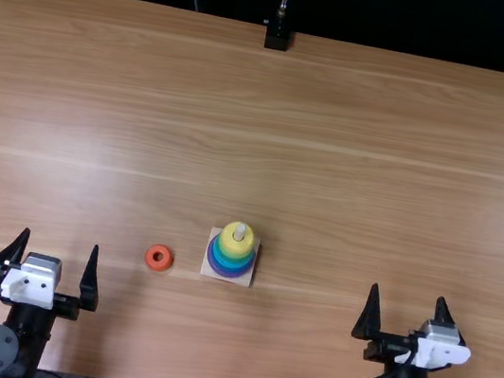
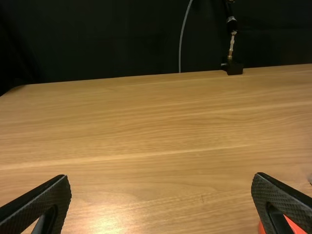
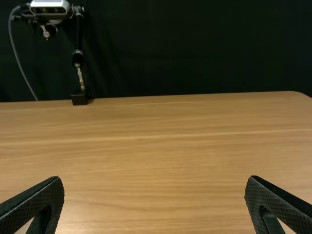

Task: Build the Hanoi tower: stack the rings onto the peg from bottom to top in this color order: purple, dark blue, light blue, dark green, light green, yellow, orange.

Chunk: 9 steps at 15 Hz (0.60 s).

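Observation:
My left gripper (image 1: 56,259) stands open at the lower left, and in its wrist view the left gripper (image 2: 163,183) has nothing between its fingers. The orange ring (image 1: 159,257) lies flat on the table between that gripper and the tower; its edge (image 2: 292,226) shows behind a finger in the left wrist view. On the square wooden base (image 1: 228,279), rings are stacked around the peg (image 1: 239,231): yellow ring (image 1: 235,246) on top, blue and purple tones below. My right gripper (image 1: 407,310), also seen as the right gripper (image 3: 153,185), is open, well right of the tower.
The wooden table (image 1: 357,129) extends behind and beside the tower. At its far edge stands a black camera mount (image 1: 277,38) with a cable, in front of a dark curtain. Black cables run beside both arms at the near edge.

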### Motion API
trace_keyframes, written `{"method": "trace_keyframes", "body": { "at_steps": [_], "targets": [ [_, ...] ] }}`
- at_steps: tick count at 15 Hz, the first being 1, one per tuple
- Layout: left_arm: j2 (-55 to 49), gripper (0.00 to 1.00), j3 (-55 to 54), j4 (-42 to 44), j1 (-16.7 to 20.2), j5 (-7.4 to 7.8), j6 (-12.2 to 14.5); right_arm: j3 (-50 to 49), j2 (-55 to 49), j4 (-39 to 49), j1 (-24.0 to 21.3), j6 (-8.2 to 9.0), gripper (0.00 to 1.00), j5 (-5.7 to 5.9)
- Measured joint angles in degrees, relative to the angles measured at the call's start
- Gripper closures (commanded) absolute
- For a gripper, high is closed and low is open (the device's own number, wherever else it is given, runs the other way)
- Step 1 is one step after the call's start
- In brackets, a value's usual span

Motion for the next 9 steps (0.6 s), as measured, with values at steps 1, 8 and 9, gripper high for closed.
{"method": "trace_keyframes", "body": {
  "at_steps": [1,8,9],
  "targets": [
    [-0.02,0.0,-0.02,0.0,0.0,-0.02,0.0,0.0,-2.45,-2.29,-0.02,0.0,0.0,0.11],
    [-0.02,0.0,0.0,0.0,0.0,-0.02,-0.02,0.0,-3.63,-3.76,0.0,0.0,0.0,0.7],
    [0.0,0.0,0.0,0.0,0.0,0.0,0.0,0.0,-3.65,-3.76,0.0,0.0,0.0,0.7]
  ]
}}
